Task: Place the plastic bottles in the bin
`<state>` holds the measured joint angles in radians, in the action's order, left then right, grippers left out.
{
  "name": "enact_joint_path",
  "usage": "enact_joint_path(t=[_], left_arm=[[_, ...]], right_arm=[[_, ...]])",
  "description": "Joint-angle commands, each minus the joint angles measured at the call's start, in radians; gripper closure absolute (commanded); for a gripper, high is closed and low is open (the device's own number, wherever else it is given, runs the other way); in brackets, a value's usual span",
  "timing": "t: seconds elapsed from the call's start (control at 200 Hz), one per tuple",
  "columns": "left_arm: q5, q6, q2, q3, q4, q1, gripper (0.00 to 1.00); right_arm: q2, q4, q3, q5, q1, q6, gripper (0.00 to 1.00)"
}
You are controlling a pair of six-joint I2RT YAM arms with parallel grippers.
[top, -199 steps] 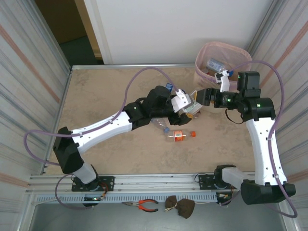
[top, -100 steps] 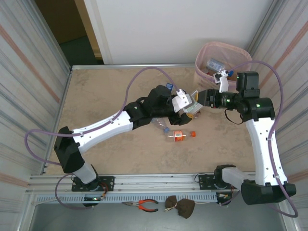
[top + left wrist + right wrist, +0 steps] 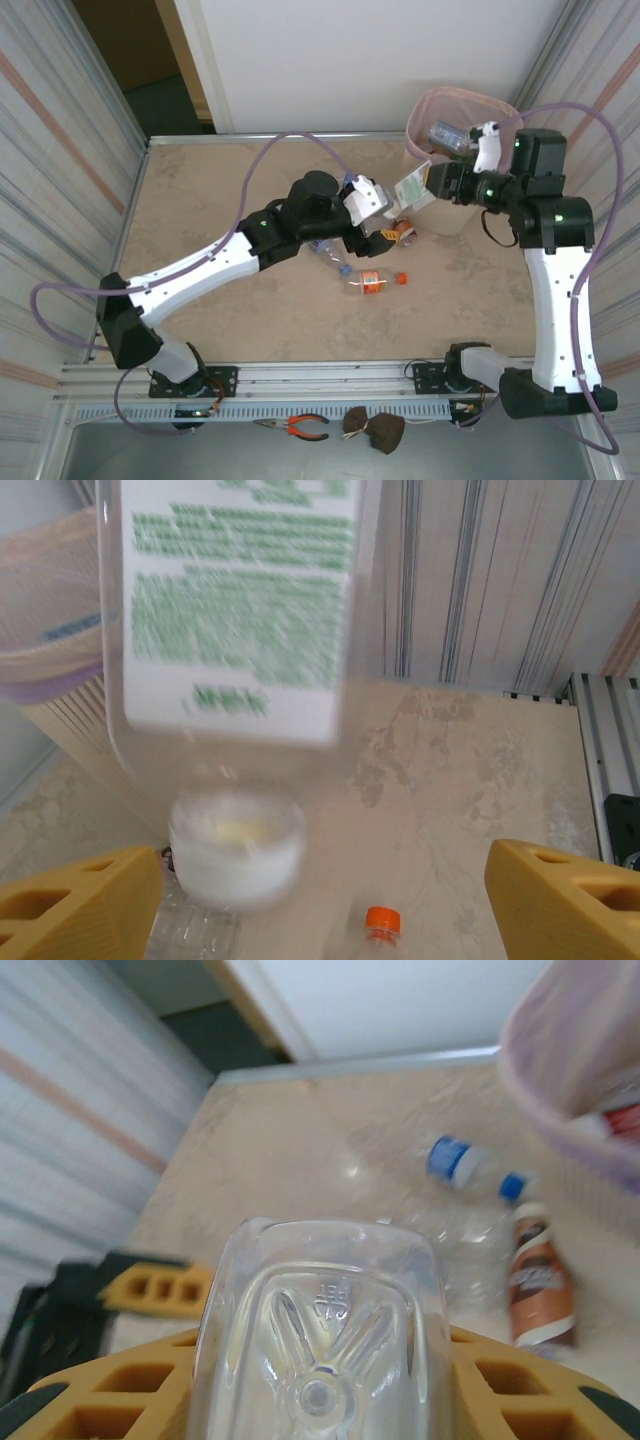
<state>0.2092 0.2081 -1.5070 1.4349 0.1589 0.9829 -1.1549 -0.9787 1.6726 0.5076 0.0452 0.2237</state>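
Observation:
My right gripper (image 3: 432, 186) is shut on a clear plastic bottle (image 3: 413, 188) with a white, green-printed label, held in the air just left of the pale pink bin (image 3: 497, 108). In the right wrist view the bottle's base (image 3: 320, 1350) sits between the yellow fingers (image 3: 130, 1400). My left gripper (image 3: 383, 228) hangs open just below and to the left of it. In the left wrist view the same bottle (image 3: 240, 600) and its white cap (image 3: 237, 845) hang clear of the wide-apart fingers (image 3: 80, 905). The bin holds bottles (image 3: 447, 134).
On the table lie a clear bottle with an orange cap (image 3: 371, 282), a crushed blue-capped one (image 3: 335, 256) and a brown one (image 3: 404, 233). The right wrist view shows blue-capped bottles (image 3: 450, 1158) and the brown bottle (image 3: 540, 1280) by the bin (image 3: 580, 1070). Striped walls stand close on both sides.
The right gripper shut on the labelled bottle that the left one held. The left gripper then opened and rose a little. The right arm lifted the bottle up toward the bin.

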Motion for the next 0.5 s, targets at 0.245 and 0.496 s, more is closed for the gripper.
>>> enact_joint_path(t=[0.245,0.496], left_arm=[[-0.022,-0.010,0.149,-0.113,-0.043,-0.010,0.15],[-0.030,-0.024,0.205,-0.179,-0.065,-0.020,0.15]], right_arm=[[-0.220,0.010,0.373,-0.349,-0.148,-0.030,0.69],[-0.426,-0.089,0.629,-0.592,-0.168,-0.073,0.72]])
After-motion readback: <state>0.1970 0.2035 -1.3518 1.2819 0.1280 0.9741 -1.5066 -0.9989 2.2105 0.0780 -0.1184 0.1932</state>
